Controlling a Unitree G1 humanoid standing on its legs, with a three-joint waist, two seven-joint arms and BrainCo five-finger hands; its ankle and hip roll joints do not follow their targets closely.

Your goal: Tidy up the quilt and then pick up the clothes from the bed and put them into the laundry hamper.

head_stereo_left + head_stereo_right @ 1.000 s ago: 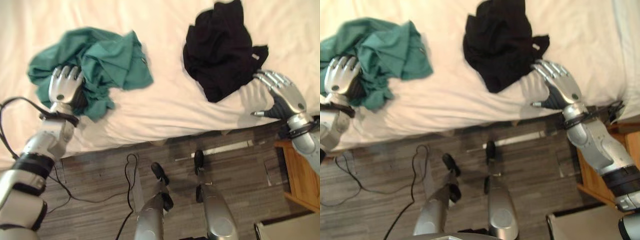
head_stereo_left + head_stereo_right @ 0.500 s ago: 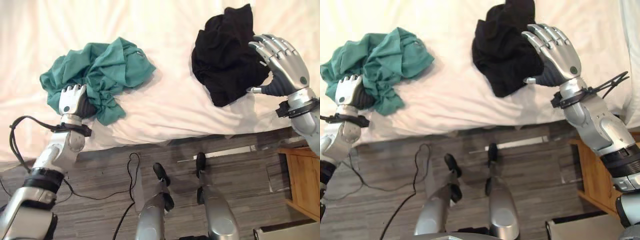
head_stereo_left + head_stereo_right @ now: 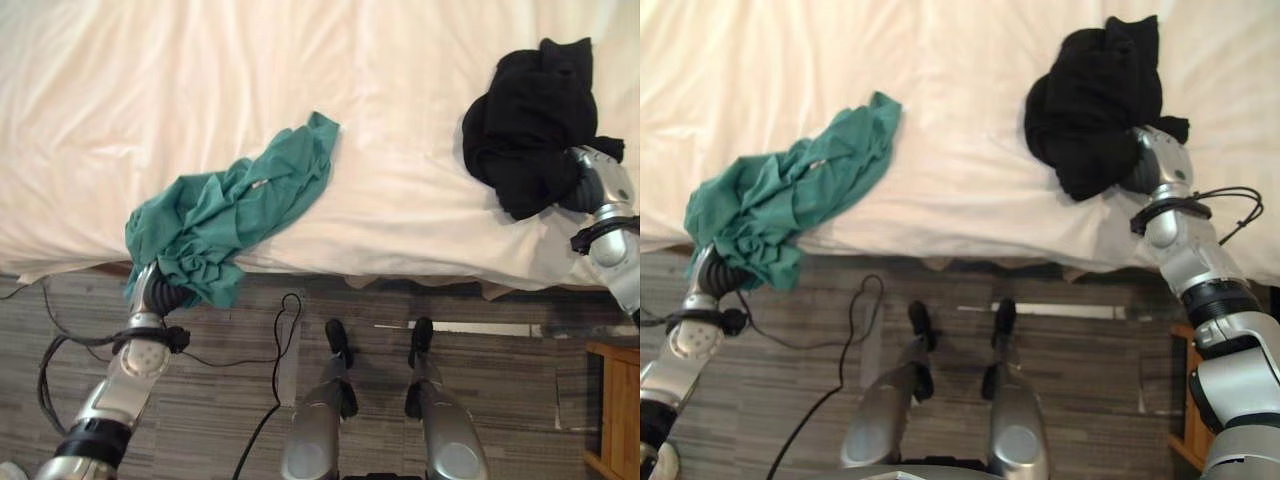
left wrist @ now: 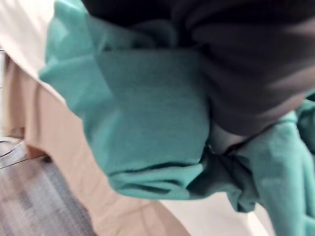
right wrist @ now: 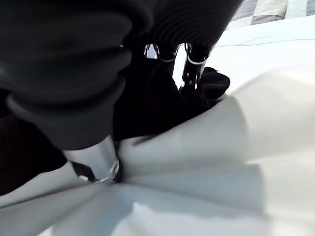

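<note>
This is a bedroom in a home. A bed covered by a wide white quilt, softly creased, takes up the far half of the head views, its edge hanging over a beige bed base. Loose clothes lie on it: a crumpled green garment draped over the near edge and a black garment bunched further along. Below the bed runs grey wood-plank flooring, and the corner of a wooden piece of furniture stands beside it.
</note>
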